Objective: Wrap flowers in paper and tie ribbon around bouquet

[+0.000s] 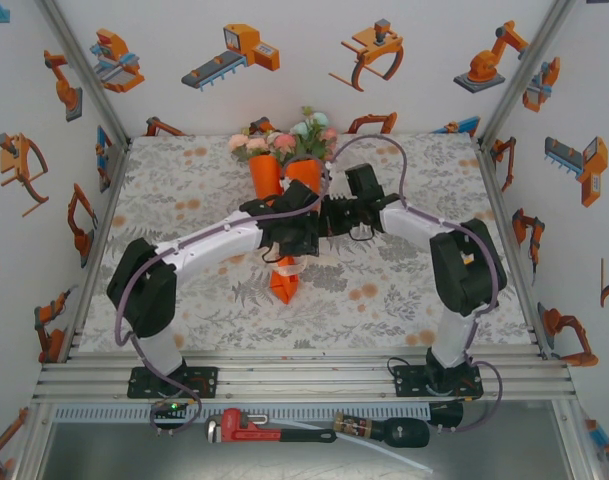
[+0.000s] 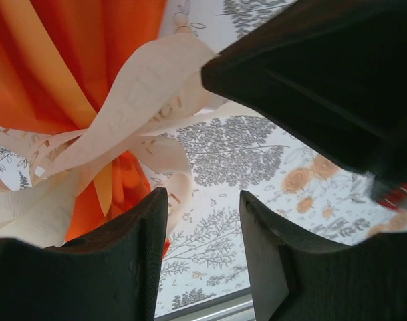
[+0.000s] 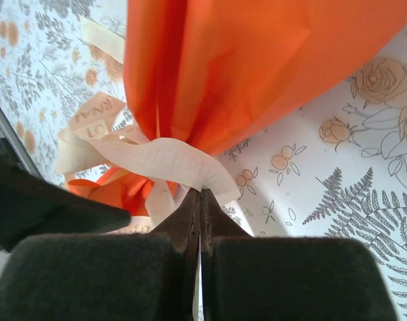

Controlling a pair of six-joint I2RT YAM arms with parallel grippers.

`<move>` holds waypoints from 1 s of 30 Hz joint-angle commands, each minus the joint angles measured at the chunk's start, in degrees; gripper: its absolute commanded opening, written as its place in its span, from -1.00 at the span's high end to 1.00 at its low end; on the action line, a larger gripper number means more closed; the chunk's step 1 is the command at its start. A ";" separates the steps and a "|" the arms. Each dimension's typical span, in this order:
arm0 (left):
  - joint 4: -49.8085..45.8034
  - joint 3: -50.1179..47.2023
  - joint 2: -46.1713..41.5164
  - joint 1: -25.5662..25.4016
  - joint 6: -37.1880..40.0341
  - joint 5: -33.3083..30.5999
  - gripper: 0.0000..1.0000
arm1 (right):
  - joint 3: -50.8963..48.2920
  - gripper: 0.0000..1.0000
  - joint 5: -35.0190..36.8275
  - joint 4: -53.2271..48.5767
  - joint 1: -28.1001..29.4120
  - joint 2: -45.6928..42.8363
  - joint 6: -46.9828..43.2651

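Note:
The bouquet (image 1: 280, 175) lies along the middle of the table, with pink, peach and pale blue flowers (image 1: 284, 140) at the far end and the orange paper (image 1: 283, 283) tapering toward me. A cream ribbon (image 3: 163, 160) is looped around the pinched neck of the paper (image 3: 256, 67). My right gripper (image 3: 200, 194) is shut on a fold of that ribbon, and a thin strip shows between its fingers. My left gripper (image 2: 203, 196) stands open beside the paper (image 2: 49, 67) with ribbon and tablecloth in its gap. The ribbon (image 2: 123, 114) hangs just right of its left finger. Over the bouquet's neck the left gripper (image 1: 292, 238) and the right gripper (image 1: 331, 214) meet.
A floral tablecloth (image 1: 404, 280) covers the table, and printed walls close in the left, right and back. Below the table's near edge lie a red pipe wrench (image 1: 254, 430) and a black-handled tool (image 1: 384, 432). The right gripper's dark body (image 2: 323, 80) looms close at upper right in the left wrist view.

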 commanded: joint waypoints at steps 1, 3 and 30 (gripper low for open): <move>-3.71 2.02 0.67 -0.30 -3.64 -3.09 0.08 | -0.87 1.00 0.34 1.80 0.27 -1.18 1.00; -3.80 2.02 1.36 -0.38 -3.88 -3.14 0.08 | -0.86 1.00 0.06 1.97 0.22 -0.96 1.04; 10.40 -5.62 -3.78 4.80 -7.09 -4.47 1.00 | -6.88 1.00 -3.69 3.38 0.22 -7.40 2.95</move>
